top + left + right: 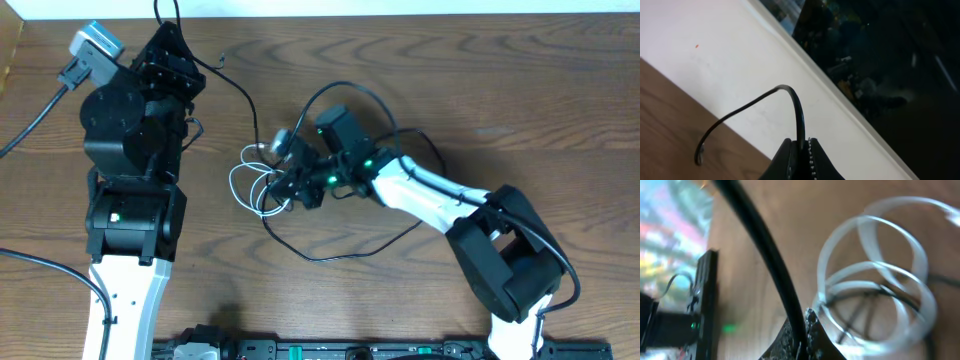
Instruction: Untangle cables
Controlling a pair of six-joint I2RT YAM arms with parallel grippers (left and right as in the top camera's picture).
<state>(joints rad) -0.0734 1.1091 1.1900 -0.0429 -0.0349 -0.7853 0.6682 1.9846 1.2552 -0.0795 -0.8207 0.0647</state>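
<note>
Cables (255, 188) lie in thin, glossy, tangled loops.

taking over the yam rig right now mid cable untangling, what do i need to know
Left gripper: shut on a black cable, near the far left of the table.
Right gripper: shut on a black cord at the tangle mid-table. I cannot tell if it is the same cable.
White cable: loose loops beside the right gripper, with thin black strands crossing them.
Done: both arms have a grip.
Left: white and black overlap, so nothing is separated yet. Probably draw the black away from the white loops, then lay each out apart.
</note>
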